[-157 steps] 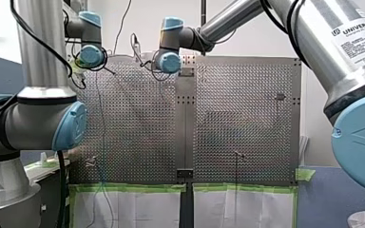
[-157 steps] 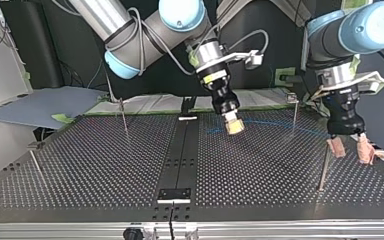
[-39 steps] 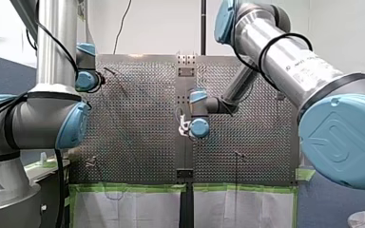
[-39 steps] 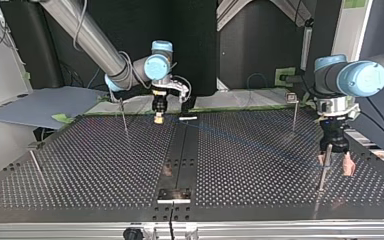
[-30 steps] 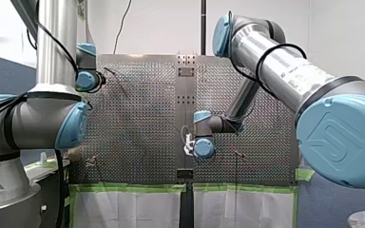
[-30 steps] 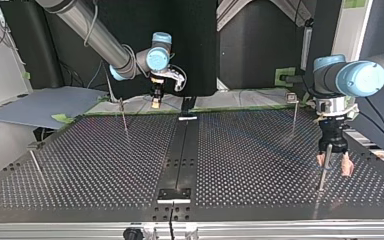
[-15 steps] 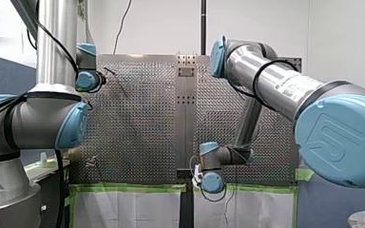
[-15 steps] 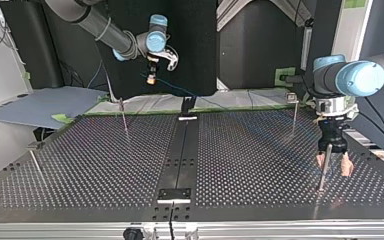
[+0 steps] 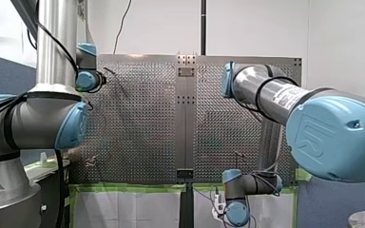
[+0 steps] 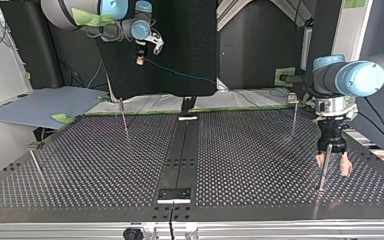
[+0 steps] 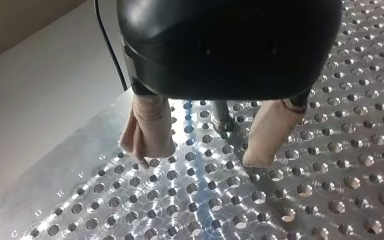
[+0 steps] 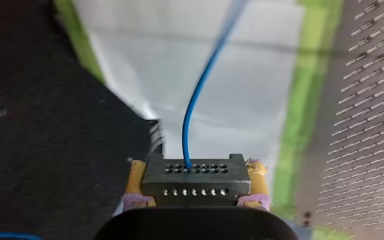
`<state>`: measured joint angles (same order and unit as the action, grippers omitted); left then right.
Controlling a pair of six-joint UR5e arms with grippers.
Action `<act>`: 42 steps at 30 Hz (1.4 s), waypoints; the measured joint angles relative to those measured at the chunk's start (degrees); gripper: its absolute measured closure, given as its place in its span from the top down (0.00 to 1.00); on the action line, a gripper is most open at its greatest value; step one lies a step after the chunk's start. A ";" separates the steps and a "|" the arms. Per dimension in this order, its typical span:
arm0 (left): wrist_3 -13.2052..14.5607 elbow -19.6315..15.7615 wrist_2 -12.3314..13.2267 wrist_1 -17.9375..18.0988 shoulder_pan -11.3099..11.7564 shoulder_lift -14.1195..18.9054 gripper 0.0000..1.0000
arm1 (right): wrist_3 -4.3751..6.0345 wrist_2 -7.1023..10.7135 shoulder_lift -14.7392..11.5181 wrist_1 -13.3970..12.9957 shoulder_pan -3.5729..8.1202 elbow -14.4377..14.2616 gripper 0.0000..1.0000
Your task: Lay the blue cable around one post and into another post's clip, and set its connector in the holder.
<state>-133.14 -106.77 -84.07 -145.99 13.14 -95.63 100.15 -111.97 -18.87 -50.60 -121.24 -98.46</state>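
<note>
— Where is the connector (image 12: 194,176)?
— Clamped between the right gripper's (image 10: 140,60) yellow pads, high at the top view's upper left, past the far edge of the table (image 10: 250,165). The blue cable (image 12: 189,115) runs out of it.
— And the left gripper (image 11: 200,156)?
— Fingers spread, holding nothing, astride a thin post (image 11: 223,116) at the top view's lower right. Whether a pad touches it is unclear.

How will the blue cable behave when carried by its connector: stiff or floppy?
Probably floppy but slightly springy: the blue cable leaves the connector in a smooth curve, not a straight line. Likely light too: in the top view it runs in a long, shallow span from my right gripper, so it should trail and swing.
</note>
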 joint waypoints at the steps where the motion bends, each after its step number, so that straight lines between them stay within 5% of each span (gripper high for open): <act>1: 0.00 0.00 0.00 0.00 -0.01 0.01 1.00 | 0.08 0.45 0.44 -0.45 0.44 -0.45 0.00; 6: 0.01 -0.01 0.00 -0.07 -0.13 0.00 1.00 | 0.93 3.25 2.04 -3.25 3.25 -3.24 0.00; 12: 0.00 0.00 0.00 -0.09 -0.23 -0.01 1.00 | 2.58 6.94 -0.74 -6.96 6.94 -6.95 0.00; 19: -0.01 -0.02 0.00 -0.02 -0.24 -0.01 1.00 | 2.21 11.18 -4.91 -11.18 11.17 -9.57 0.00; 27: 0.04 0.00 -0.03 0.00 -0.26 0.00 1.00 | 0.34 16.18 -9.91 -16.18 16.18 -7.24 0.00; 32: 0.13 0.00 -0.16 0.00 -0.29 -0.01 1.00 | 0.00 17.78 -12.89 -18.84 19.08 -6.83 0.00; 42: 0.06 0.01 -0.26 0.05 -0.33 0.00 1.00 | -0.15 18.07 -16.35 -18.61 20.40 -7.13 0.00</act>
<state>-133.08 -106.77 -84.33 -145.94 12.81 -95.62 100.00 -93.90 -35.22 -69.21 -100.84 -105.59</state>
